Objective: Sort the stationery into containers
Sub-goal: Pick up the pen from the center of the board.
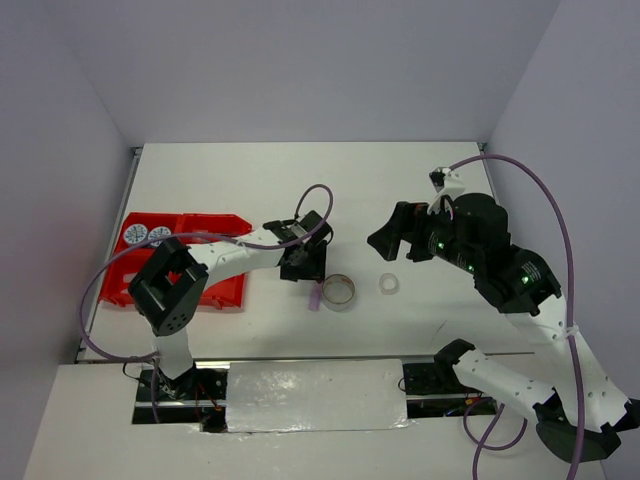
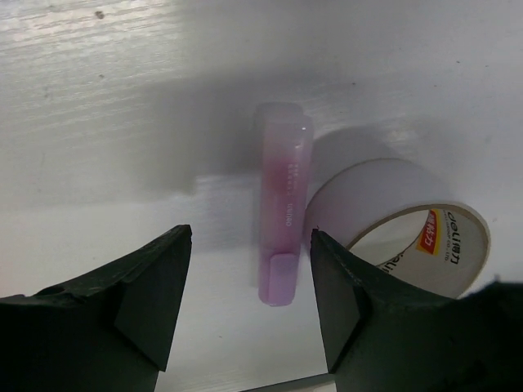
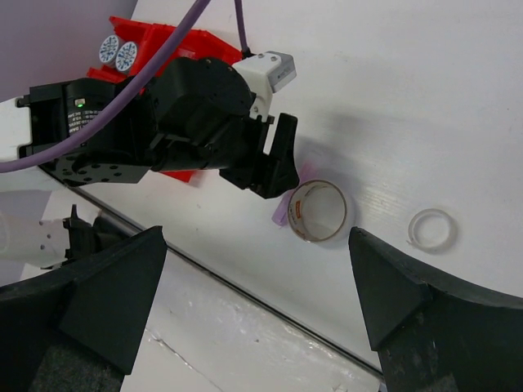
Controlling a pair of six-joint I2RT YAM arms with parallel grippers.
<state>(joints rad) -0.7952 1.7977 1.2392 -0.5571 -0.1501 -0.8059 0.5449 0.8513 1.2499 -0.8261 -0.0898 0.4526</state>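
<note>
Robot lab test cell: white table (image 1: 300,170) boxed by plain walls (image 1: 300,60), two bolted arms (image 1: 235,255), purple cables (image 3: 163,55)

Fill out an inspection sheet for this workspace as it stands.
Surface: white table.
Job's things: lilac stick close beside grey tape ring; clear tape ring apart, toward the right arm; two round tubs in red tray's far-left corner compartment.
Clutter: nothing seen.
End effectors: left end effector open over the lilac stick; right end effector open, empty.
Cables: purple cables loop over both arms.
Surroundings: pale walls on three sides.
</note>
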